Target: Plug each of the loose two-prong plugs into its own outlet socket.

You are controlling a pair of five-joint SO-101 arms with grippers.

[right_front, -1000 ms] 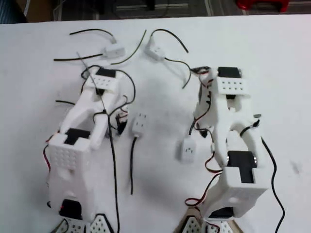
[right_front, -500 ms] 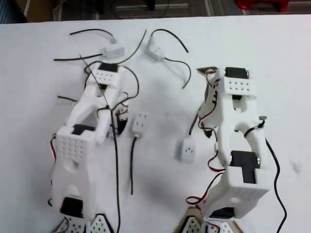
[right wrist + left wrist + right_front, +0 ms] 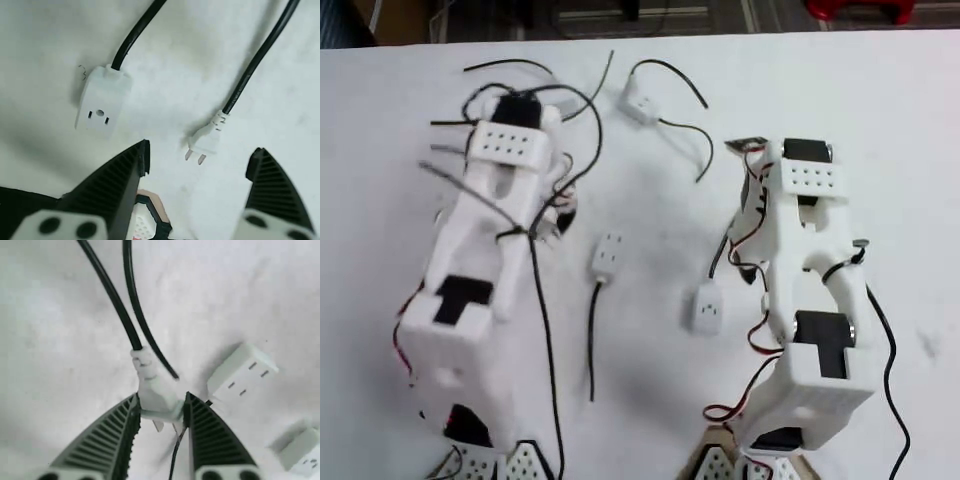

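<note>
My left gripper (image 3: 161,400) is shut on a white two-prong plug (image 3: 152,390); its black cord (image 3: 115,300) runs away from the fingers and its prongs point back between them. A white outlet block (image 3: 242,372) lies close beside the plug, and a second outlet (image 3: 300,450) sits farther off. In the high view the left arm (image 3: 505,150) stretches toward the table's far left. My right gripper (image 3: 201,150) is open just above a loose white plug (image 3: 205,140) with a black cord. A white outlet (image 3: 102,97) lies to one side of it.
Two more outlet blocks lie between the arms, one (image 3: 608,255) with a black cord trailing toward the front and one (image 3: 707,305) near the right arm (image 3: 805,230). Another outlet (image 3: 640,103) with loose black cords lies at the far middle. The right side of the white table (image 3: 910,150) is bare.
The left arm has swung and stretched toward the far left of the table, covering the outlet there. The right arm shifted slightly a second ago and then held still.
</note>
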